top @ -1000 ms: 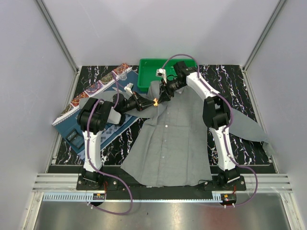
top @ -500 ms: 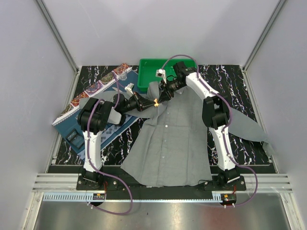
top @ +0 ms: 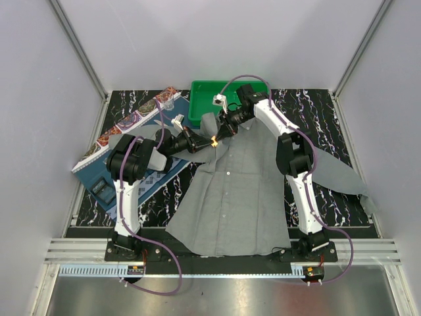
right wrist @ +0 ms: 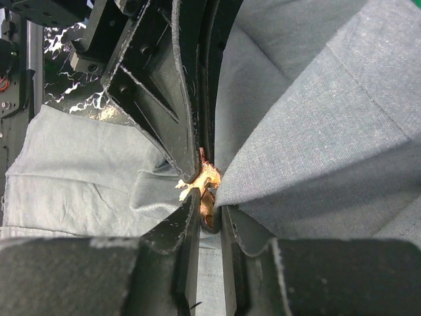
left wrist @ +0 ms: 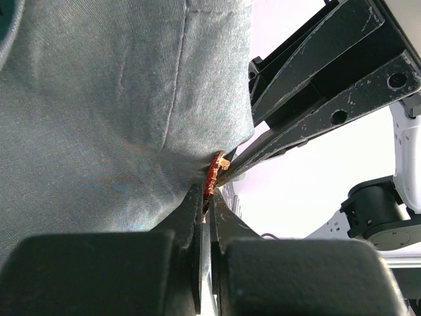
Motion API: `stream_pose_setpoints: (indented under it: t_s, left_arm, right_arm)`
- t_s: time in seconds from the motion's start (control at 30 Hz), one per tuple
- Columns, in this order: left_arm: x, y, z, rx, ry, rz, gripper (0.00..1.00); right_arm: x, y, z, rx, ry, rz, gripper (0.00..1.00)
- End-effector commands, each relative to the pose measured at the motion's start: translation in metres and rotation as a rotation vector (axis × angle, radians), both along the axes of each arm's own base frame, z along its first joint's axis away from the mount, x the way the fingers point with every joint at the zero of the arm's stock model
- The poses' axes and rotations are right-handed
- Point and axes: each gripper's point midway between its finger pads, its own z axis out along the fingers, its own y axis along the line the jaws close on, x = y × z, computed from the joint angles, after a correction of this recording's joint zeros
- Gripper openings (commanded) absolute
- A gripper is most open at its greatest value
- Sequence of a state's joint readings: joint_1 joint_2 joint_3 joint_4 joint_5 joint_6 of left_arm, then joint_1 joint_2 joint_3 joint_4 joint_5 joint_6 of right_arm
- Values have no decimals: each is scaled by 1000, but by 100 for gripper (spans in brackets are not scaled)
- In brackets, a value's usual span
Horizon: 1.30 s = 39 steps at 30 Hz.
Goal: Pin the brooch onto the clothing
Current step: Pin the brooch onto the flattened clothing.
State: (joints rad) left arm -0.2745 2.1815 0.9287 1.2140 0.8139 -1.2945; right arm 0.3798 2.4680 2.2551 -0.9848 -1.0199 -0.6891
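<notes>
The grey clothing [top: 237, 191] lies spread on the table, collar toward the back. The tiny orange brooch [top: 214, 139] glints at its left collar edge, where both grippers meet. My left gripper [top: 206, 142] reaches in from the left and my right gripper [top: 222, 133] from the back right. In the left wrist view my left gripper [left wrist: 207, 192] is shut on the brooch [left wrist: 214, 176], with the clothing [left wrist: 99, 118] pressed against it. In the right wrist view my right gripper [right wrist: 209, 201] pinches the brooch [right wrist: 205, 174] from the opposite side beside a fold of clothing [right wrist: 316, 131].
A green tray [top: 207, 99] stands just behind the collar. A dark blue patterned placemat [top: 141, 179] and a row of patterned pieces [top: 131, 122] lie at the left, under the left arm. The black marbled tabletop [top: 322, 112] shows at the right.
My right gripper's jaws have narrowed onto the brooch. Both arms have barely shifted, and my left gripper has kept its hold.
</notes>
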Motion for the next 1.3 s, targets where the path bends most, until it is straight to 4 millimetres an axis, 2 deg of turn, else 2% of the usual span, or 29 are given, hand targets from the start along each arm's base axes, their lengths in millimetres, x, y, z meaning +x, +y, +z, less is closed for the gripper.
stream_pose_setpoints:
  t_s: [0.0, 0.2, 0.53, 1.27]
  left_arm:
    - [-13, -1, 94, -133, -490, -15, 0]
    - [-12, 1, 93, -133, -484, -6, 0]
    - [-5, 7, 84, -127, -435, 31, 0]
    - [1, 14, 76, -132, -388, 57, 0]
  right_arm:
    - [7, 8, 5, -24, -45, -17, 21]
    - [8, 5, 4, -40, -52, -28, 16]
    - [12, 0, 14, -35, -81, -45, 19]
    - [15, -6, 17, -28, -69, -78, 23]
